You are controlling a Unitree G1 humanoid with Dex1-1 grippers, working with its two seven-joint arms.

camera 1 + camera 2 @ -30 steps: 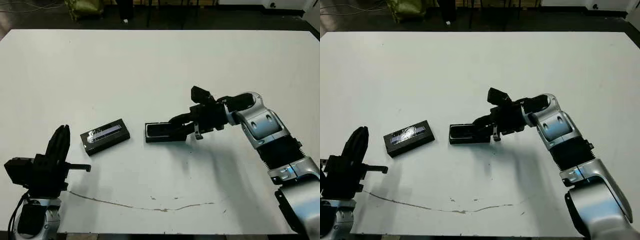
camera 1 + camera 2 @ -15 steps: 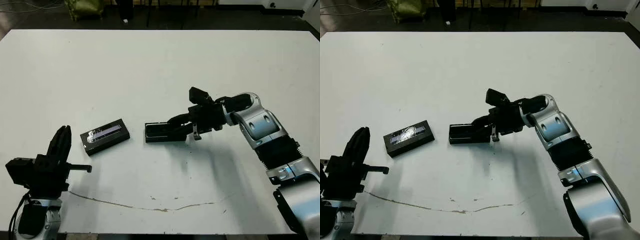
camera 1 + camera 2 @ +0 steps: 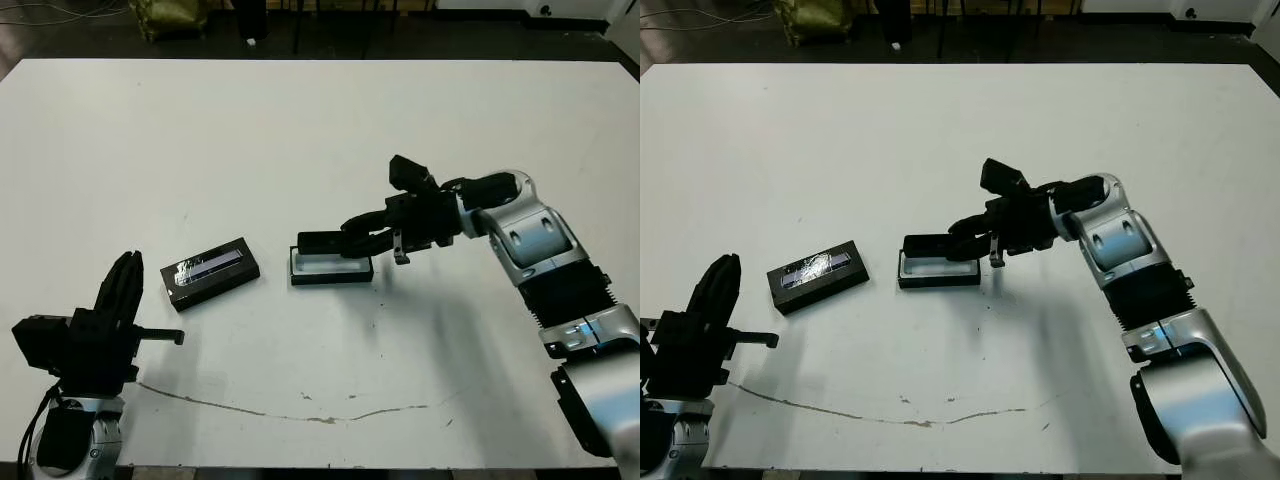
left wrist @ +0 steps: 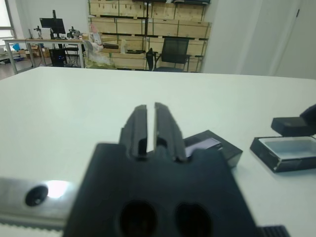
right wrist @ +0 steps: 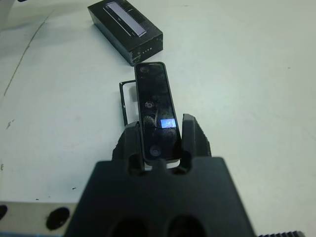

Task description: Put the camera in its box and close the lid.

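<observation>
- the right gripper [image 5: 159, 140] is clamped on the camera [image 5: 155, 108], one finger on each long side of the slim bar, near the end by its small bright patch; most of the bar sticks out ahead of the fingers, which leaves that far end free to go into the tray first.
- in the head views the camera [image 3: 325, 240] hangs lifted just over the box [image 3: 331, 267], roughly lined up with the tray's length, so a lowering move looks like the step in hand; it is not yet seated, as the white lining shows bare beneath it.
- the box sits open near the middle of the white table [image 3: 300, 130], its long side facing the robot.
- the lid [image 3: 210, 272] lies flat, stripe up, beside the box on the robot's left and apart from it, within reach of the left arm for closing afterwards.
- the left gripper [image 4: 147, 123] rests at the near left edge of the table, empty, its two fingers drawn together with only a thin slit between them, pointing toward the far side of the table.
</observation>
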